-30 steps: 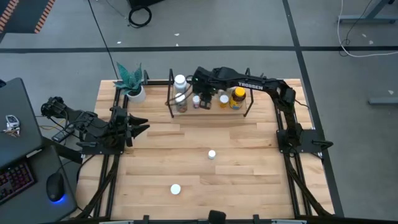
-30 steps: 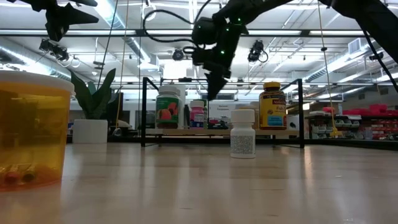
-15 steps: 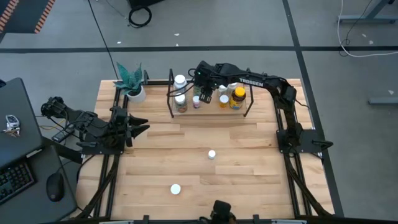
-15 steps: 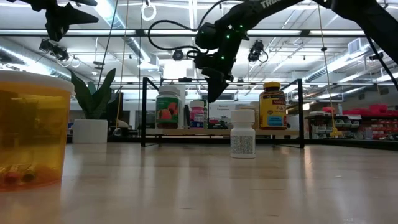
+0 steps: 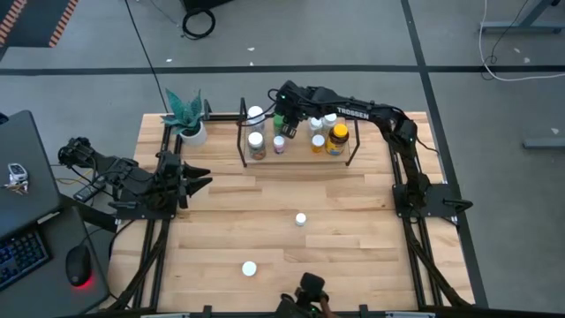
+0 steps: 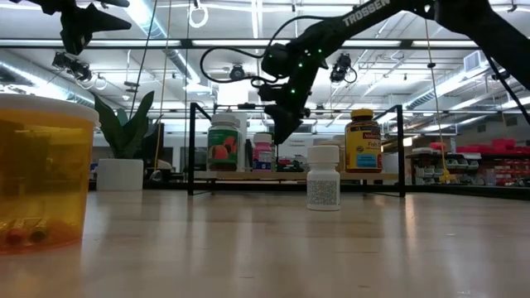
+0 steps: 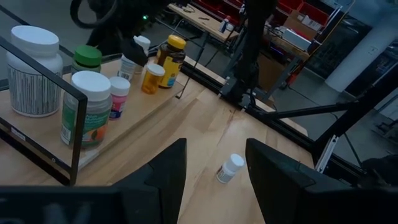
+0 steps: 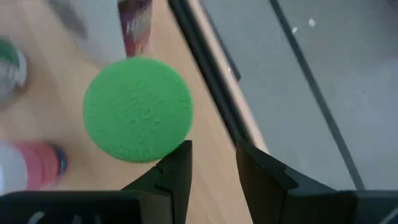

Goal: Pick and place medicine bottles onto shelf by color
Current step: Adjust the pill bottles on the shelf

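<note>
From above, the right claw (image 5: 284,113) hangs over the shelf (image 5: 298,152), where most medicine bottles (image 5: 337,138) stand; two lie loose on the surface (image 5: 353,238). In the right wrist view its fingers (image 8: 177,168) stand slightly apart, empty, above a green-capped bottle (image 8: 138,110). The left claw (image 7: 214,171) waits partly open.

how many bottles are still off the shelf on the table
2. One white-capped bottle stands near the middle of the table; the other bottle stands nearer the front edge, left of it. The rest are on the shelf; none seems hidden.
</note>
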